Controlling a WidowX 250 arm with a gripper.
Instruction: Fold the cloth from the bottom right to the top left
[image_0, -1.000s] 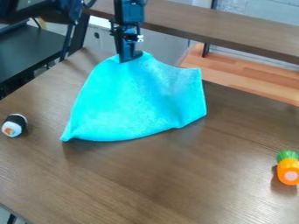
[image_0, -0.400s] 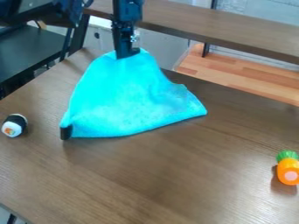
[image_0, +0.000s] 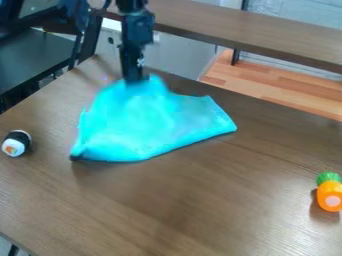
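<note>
The gripper (image_0: 135, 80) hangs at the upper left of the camera view, shut on the top edge of the bright turquoise cloth (image_0: 143, 125). From there the cloth slopes down onto the brown table, low and bunched under the gripper. Its lower edge rests on the wood, running from a dark-tipped corner at the left to a pointed corner at the right. A notch dips in the upper edge, right of the gripper.
A toy sushi roll (image_0: 17, 143) lies at the table's left, and an orange toy carrot (image_0: 329, 192) with a green top at the right. Behind the table (image_0: 200, 210) runs a raised brown ledge (image_0: 247, 32); a dark surface (image_0: 33, 60) stands at the upper left.
After rising slightly and shifting left, the gripper has come down with the held cloth edge. The cloth's right part has folded inward, and its raised part is lower.
</note>
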